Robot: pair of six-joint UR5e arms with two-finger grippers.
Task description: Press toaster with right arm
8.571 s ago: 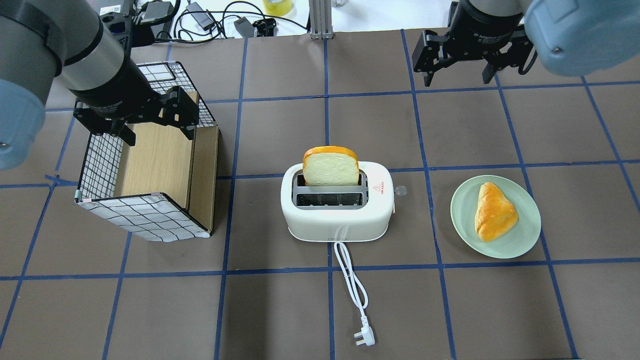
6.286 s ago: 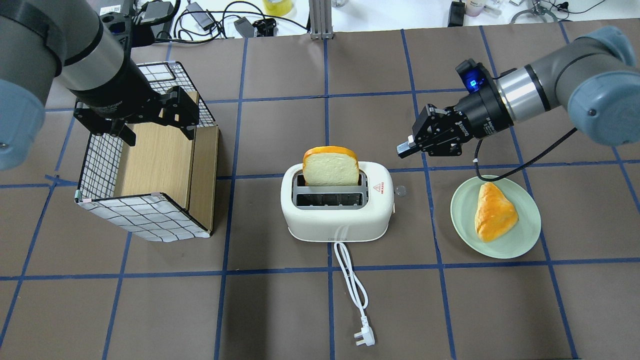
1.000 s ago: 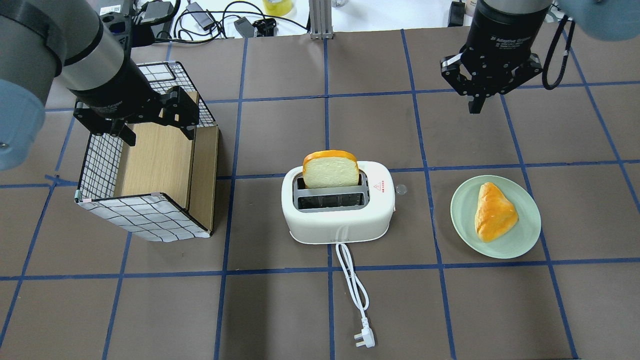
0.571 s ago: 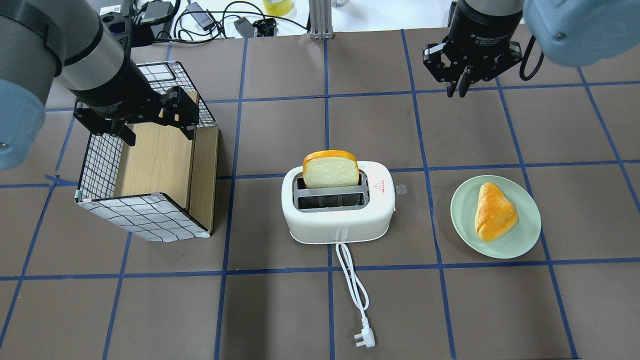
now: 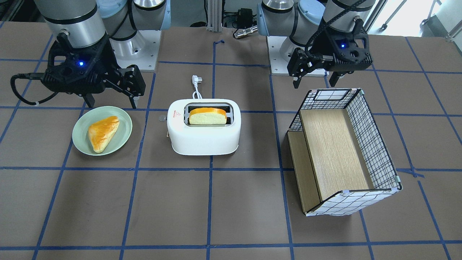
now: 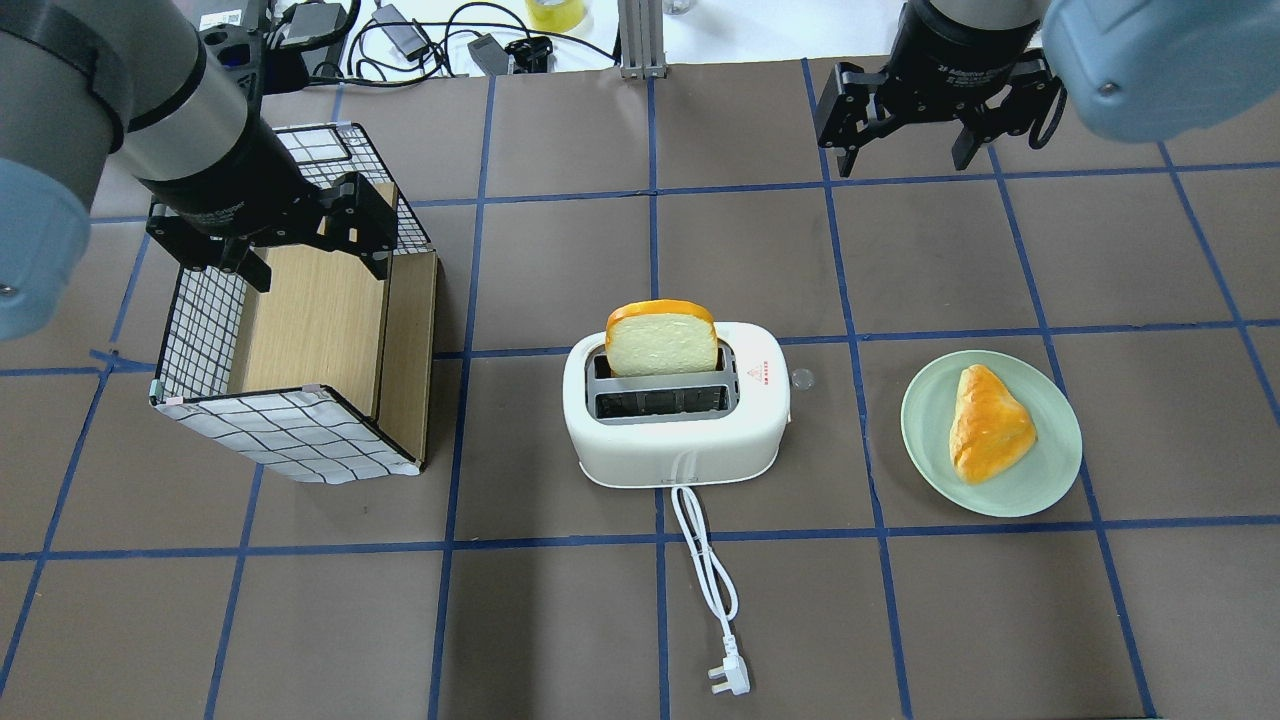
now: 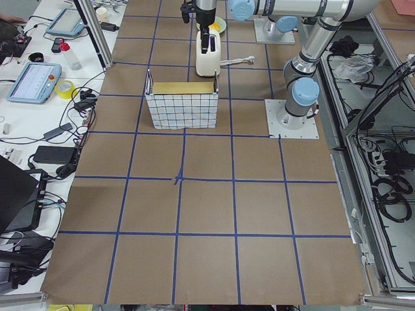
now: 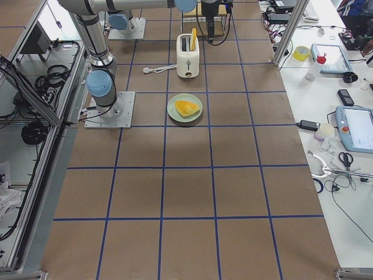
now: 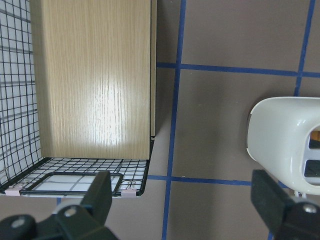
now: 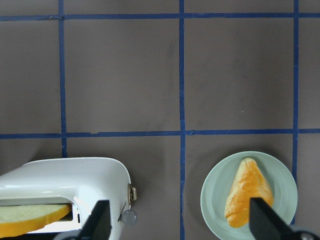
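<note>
So, biggest first: the table (image 6: 560,620) is a brown mat taped into blue squares, probably just so stuff can go back in the same spots.

The left arm (image 6: 150,100) hangs over the far end of the checked box (image 6: 290,435). The left gripper (image 6: 318,268) has its fingers spread and nothing in them. Looks parked out of the way to me, since this job isn't its job.

The right arm (image 6: 1130,60) is up at the far edge. The right gripper (image 6: 904,158) points down, fingers wide apart, also empty, and it's well apart from anything it needs to touch.

The toaster (image 6: 675,430) sits mid-table between the box and the plate (image 6: 1050,480). Its lever (image 6: 801,380) is on the end facing the plate, which is the right arm's side, so handy for a push from there. The bread slice (image 6: 661,343) rides high in the far slot, so my guess is it isn't latched down.

A pastry (image 6: 988,422) lies on the plate. The cord (image 6: 705,560) trails toward the robot, and the plug (image 6: 728,675) is loose on the mat, not plugged into anything.
</note>
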